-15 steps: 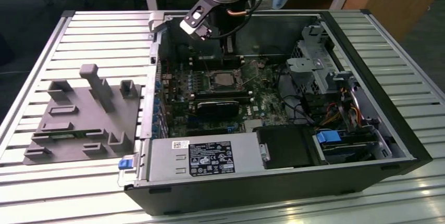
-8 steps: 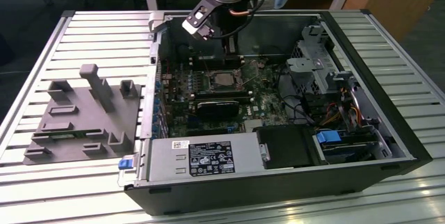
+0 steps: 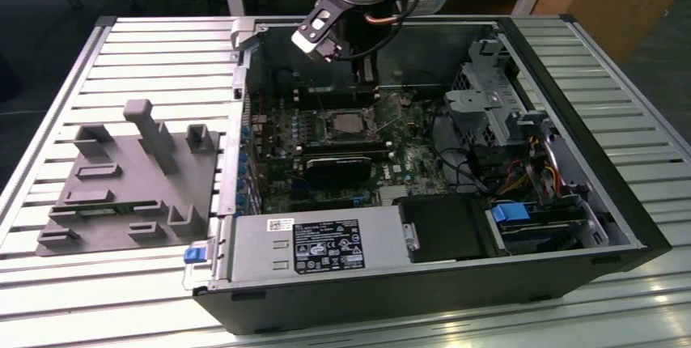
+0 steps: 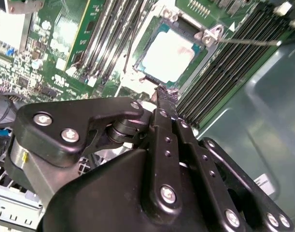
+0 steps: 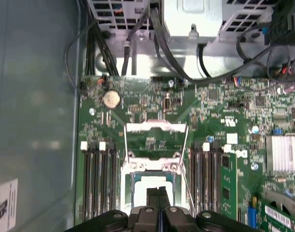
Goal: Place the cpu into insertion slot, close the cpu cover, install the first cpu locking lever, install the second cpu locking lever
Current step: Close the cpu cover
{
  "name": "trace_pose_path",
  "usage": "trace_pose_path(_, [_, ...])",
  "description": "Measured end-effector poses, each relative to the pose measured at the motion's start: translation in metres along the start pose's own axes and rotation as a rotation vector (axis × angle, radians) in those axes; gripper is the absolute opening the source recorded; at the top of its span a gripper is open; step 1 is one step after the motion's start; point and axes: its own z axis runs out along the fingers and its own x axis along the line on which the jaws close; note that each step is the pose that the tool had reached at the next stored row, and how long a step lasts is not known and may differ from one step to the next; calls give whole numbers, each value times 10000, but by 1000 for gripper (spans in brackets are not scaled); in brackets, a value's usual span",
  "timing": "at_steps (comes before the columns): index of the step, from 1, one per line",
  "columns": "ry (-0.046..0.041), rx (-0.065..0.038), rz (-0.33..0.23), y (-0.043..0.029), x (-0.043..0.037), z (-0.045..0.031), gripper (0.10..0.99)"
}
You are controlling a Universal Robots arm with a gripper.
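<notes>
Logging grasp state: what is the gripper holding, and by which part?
Nothing: the gripper is shut and empty, close over the cpu lying in the insertion slot.

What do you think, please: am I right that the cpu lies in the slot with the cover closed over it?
Not quite. The cpu does lie in the slot, but the cover is open, swung back off it, as the first wrist view shows.

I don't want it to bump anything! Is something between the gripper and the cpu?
Nothing visible. The gripper hangs above the cpu in the insertion slot, and the cpu cover is flipped open, away from it.
</notes>
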Motion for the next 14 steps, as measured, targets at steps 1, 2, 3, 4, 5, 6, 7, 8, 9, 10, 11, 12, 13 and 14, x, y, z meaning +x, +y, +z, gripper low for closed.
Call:
trace_pose_path(1, [0,2,-1,22,0,2,102])
trace_pose_path(2, [0,2,0,45,1,4,102])
trace_pose_path(3, [0,4,1,71,1,6,102])
trace_pose_path(4, [0,5,1,98,1,8,102])
trace_pose_path(5, [0,7,-1,126,2,10,102])
trace_pose_path(6, [-1,9,0,152,2,12,102])
trace_pose_path(7, [-1,11,1,176,2,14,102])
trace_pose_path(8, [0,12,1,202,2,17,102])
trace_pose_path(9, [-1,14,-1,229,3,19,102])
trace_pose_path(10, [0,16,0,255,3,21,102])
trace_pose_path(11, [-1,18,1,281,4,23,102])
trace_pose_path(12, [-1,20,0,310,4,26,102])
trace_pose_path(13, [0,22,-1,339,4,28,102])
trace_pose_path(14, [0,24,1,366,5,31,102])
